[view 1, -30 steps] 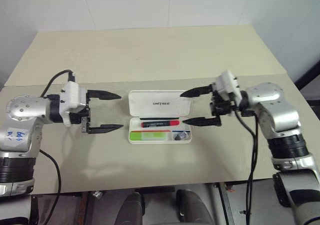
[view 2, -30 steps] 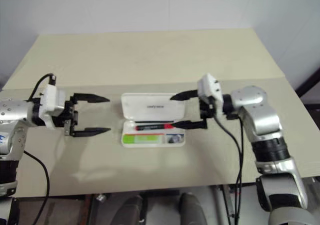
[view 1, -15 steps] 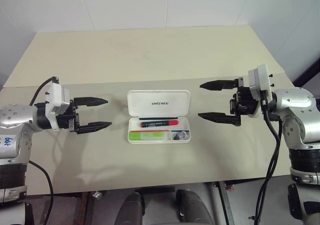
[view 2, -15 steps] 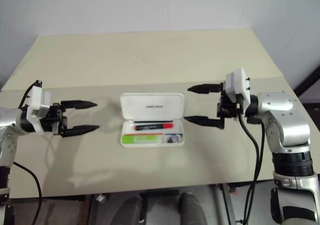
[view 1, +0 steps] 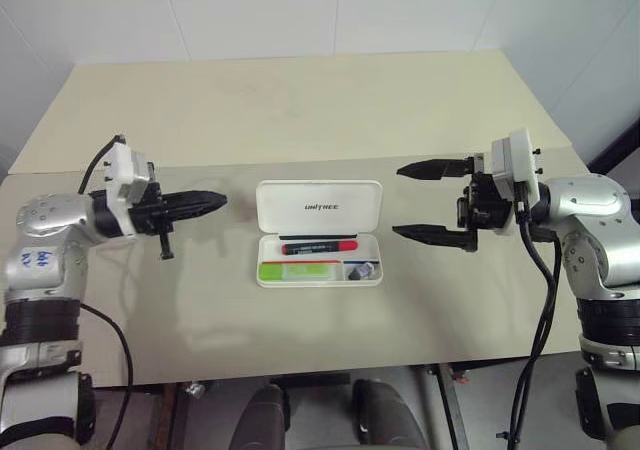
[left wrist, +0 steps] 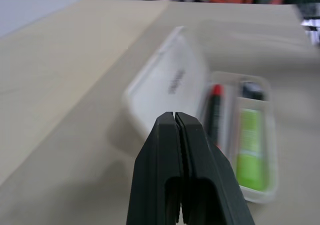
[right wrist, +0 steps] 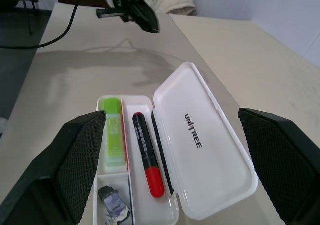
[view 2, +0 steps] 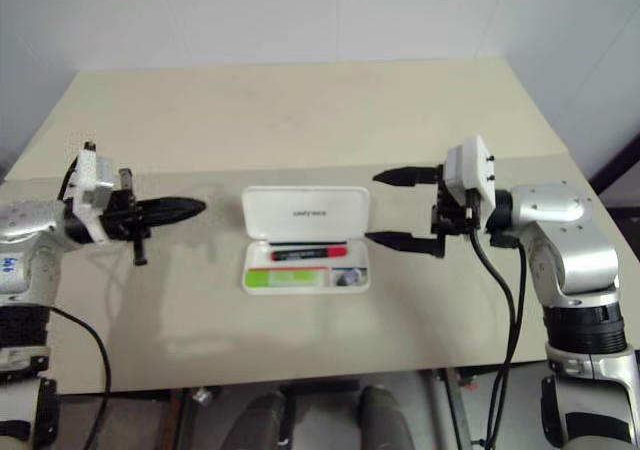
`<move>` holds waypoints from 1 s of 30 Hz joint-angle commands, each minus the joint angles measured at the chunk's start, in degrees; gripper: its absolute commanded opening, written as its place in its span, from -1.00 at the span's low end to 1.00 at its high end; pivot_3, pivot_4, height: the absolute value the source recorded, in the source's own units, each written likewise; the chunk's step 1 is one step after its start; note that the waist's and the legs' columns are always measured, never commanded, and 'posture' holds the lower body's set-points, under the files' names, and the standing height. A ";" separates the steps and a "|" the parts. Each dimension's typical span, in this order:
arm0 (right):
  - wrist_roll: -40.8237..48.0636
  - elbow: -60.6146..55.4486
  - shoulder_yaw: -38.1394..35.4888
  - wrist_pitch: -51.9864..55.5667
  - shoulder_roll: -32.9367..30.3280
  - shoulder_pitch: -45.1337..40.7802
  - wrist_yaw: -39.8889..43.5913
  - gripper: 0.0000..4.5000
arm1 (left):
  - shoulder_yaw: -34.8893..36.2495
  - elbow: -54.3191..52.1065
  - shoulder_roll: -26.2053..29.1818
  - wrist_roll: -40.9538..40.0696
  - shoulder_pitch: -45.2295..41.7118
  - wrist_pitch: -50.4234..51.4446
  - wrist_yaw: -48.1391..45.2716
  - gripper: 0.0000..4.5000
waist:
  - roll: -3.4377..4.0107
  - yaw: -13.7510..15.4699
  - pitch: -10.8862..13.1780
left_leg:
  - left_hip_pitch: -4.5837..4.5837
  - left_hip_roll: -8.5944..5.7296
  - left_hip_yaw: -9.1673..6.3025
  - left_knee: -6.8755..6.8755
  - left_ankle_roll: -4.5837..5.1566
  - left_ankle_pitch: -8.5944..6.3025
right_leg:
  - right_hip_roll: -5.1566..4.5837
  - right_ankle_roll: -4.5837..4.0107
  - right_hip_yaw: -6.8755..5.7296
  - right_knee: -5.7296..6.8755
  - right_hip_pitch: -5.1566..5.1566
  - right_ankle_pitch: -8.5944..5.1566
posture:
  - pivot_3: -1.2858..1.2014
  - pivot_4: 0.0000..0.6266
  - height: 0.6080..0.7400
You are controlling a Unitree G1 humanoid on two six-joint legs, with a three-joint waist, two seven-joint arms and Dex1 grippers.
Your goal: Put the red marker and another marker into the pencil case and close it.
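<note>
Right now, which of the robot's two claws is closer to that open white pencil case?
The right one, though only slightly. The right gripper hangs open just off the pencil case on its right side. The left gripper, shut, points at the case from a bit farther off on its left.

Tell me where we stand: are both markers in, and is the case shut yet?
Done: the red marker and the green marker both lie inside the pencil case. In hand: nothing; the left pincer is shut and empty to the case's left, the right pincer open and empty to its right. Left: the lid lies flat open and must be folded down.
</note>
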 commanded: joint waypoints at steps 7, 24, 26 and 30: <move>0.06 -1.44 0.19 -1.41 0.00 -0.81 -1.14 1.00 | -5.39 15.03 -6.38 10.72 -9.28 -6.00 10.45 -0.99 | -0.01 0.01 0.00 | -0.02 -0.03 0.01 0.00 0.00 0.00 | 0.00 0.04 0.00 -0.02 0.00 0.02 | 0.03 -0.52 1.00; 0.54 -1.89 -0.37 -2.23 -0.12 1.25 -2.12 1.00 | -9.51 3.65 -11.80 6.36 -5.37 -6.00 -3.79 -0.99 | -0.04 -0.02 0.02 | -0.04 -0.02 0.01 0.03 -0.01 0.01 | 0.00 0.05 0.00 -0.02 0.00 0.03 | 0.03 -0.52 1.00; 0.51 -1.61 -0.40 -2.43 -0.04 1.37 -2.13 1.00 | -11.92 1.04 -11.26 7.68 -3.90 -5.73 -5.85 -0.99 | -0.04 0.00 0.02 | -0.04 -0.03 0.02 0.02 -0.01 0.01 | -0.01 0.05 0.02 -0.02 0.00 0.03 | 0.03 -0.52 1.00; 0.45 -1.52 -0.26 -2.67 0.26 1.54 -2.35 1.00 | -15.47 -2.95 -11.09 9.00 -2.37 -3.76 -6.98 -0.99 | -0.04 0.01 0.02 | -0.03 -0.02 0.01 0.04 -0.01 0.01 | 0.00 0.05 0.02 -0.01 0.02 0.03 | 0.03 -0.52 1.00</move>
